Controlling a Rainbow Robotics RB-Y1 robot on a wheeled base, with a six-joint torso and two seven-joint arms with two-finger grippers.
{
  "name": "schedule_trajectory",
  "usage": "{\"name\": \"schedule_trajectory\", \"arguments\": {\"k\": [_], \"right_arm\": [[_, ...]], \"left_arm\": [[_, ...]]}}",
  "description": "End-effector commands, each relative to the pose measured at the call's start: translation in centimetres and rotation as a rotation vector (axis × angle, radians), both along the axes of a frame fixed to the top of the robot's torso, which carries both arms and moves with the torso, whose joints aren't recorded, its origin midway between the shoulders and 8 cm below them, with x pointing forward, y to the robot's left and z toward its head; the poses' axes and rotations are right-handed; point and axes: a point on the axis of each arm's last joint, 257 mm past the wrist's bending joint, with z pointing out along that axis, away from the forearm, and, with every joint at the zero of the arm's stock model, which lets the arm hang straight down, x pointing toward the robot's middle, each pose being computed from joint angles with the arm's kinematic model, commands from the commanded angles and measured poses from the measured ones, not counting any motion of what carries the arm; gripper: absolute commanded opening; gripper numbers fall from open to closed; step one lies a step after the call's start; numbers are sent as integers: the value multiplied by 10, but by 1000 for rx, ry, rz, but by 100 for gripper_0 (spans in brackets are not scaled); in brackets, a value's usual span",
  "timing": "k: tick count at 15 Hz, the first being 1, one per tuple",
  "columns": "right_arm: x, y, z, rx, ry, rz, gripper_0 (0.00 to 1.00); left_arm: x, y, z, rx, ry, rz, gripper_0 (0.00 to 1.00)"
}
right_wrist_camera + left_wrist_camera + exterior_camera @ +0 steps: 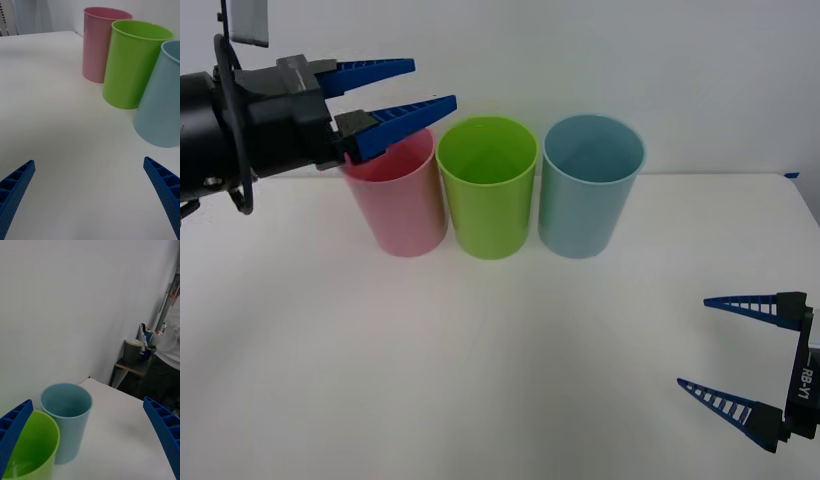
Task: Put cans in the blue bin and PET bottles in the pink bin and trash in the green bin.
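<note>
Pink, green and blue plastic bins stand in one row at the far side of the white table (480,380), all upright and with the mouths open to the top. The pink bin (398,205) is on the robot's left, the green bin (488,190) is in the middle, and the blue bin (590,190) is on the right. The pink and green bins stand so close that their rims almost touch; between the green and the blue one there is a narrow gap. From the front view the inside of the green and blue bins looks bare, as far as it can be seen; the inside of the pink bin is partly hidden by the left arm. The left gripper (392,92) is held up in the air over the pink bin, with its blue ribbed fingers (405,112) pointing toward the right. Its fingers are spread apart and nothing is between them. In the left wrist view the green bin (32,444) and the blue bin (67,416) are seen from above, and the two fingers are at the corners of the picture. The right gripper (725,350) is low at the near right corner of the table, well apart from the bins, and it points toward the left. Its fingers are also spread wide and they grasp nothing. In the right wrist view the three bins stand in a line beyond the bare table surface, the blue bin (161,108) the nearest to this gripper and the pink bin (98,45) the farthest.
</note>
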Motion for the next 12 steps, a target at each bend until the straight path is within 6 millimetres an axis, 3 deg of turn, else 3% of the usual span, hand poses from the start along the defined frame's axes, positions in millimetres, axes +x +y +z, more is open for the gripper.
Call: {"name": "schedule_trajectory", "arguments": {"k": [1,5,12], "right_arm": [[0,0,0,0,0,0,100],[0,0,0,0,0,0,100],[0,0,0,0,0,0,100]], "left_arm": [[-23,20,-21,51,-3,19,100],[-48,48,-62,126,29,46,100],[-80,68,-145,218,184,148,100]]}}
